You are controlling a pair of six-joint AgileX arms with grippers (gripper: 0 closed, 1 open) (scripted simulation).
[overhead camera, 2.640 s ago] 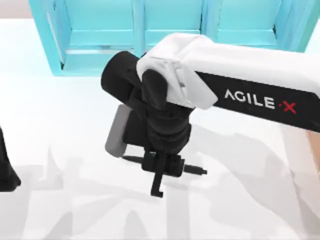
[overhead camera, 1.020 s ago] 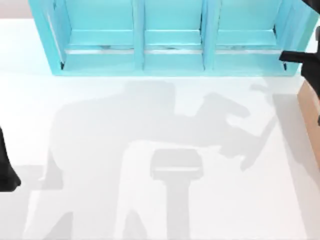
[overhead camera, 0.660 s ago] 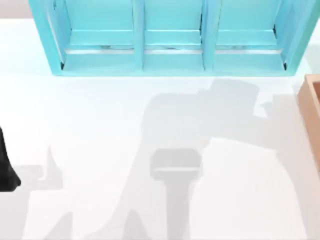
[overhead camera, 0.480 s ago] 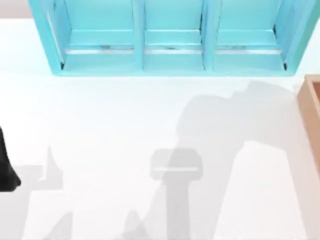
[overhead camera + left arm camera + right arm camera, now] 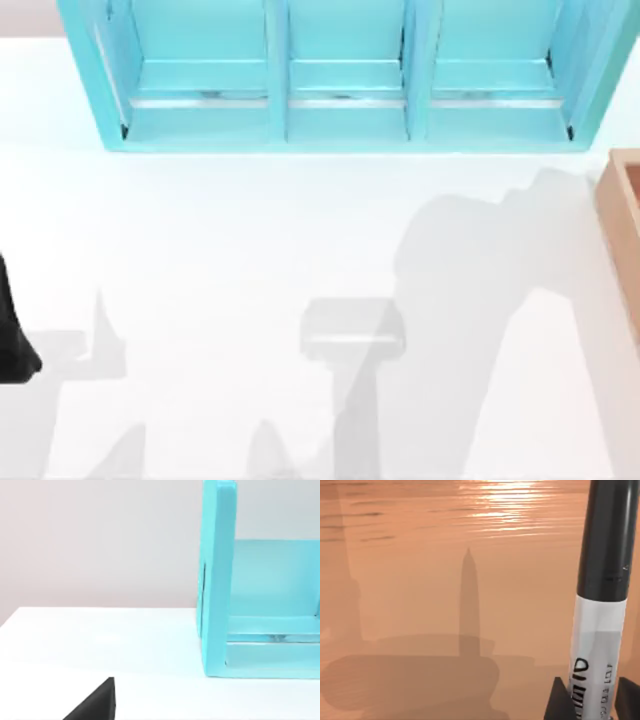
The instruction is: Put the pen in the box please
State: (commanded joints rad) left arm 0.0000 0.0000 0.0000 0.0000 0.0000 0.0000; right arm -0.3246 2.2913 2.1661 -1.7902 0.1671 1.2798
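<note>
Right now the pen (image 5: pixel 601 600) sits upright in the right wrist view, black cap end pointing away from the cam, pale label w/ dark print nearer. Right gripper (image 5: pixel 590 700) is clamped on it: two dark fingertips (image 5: pixel 555 702) press the label end, one each side of the barrel. Behind the pen is tan wood surface of the box (image 5: pixel 420 580), w/ the pen's slim shadow lying on it.

Top view: box (image 5: pixel 622 215) pokes in at the table's right edge, mid-depth, just a strip of thick wall. Light-blue shelf unit (image 5: pixel 340 75) runs along the far side of the white table (image 5: pixel 250 250).

Left arm (image 5: pixel 12 335) is parked at the left edge, near side. Can't tell its claw state; left wrist view has one dark tip (image 5: pixel 95 705) over the table, shelf end (image 5: pixel 217 580) beyond.
</note>
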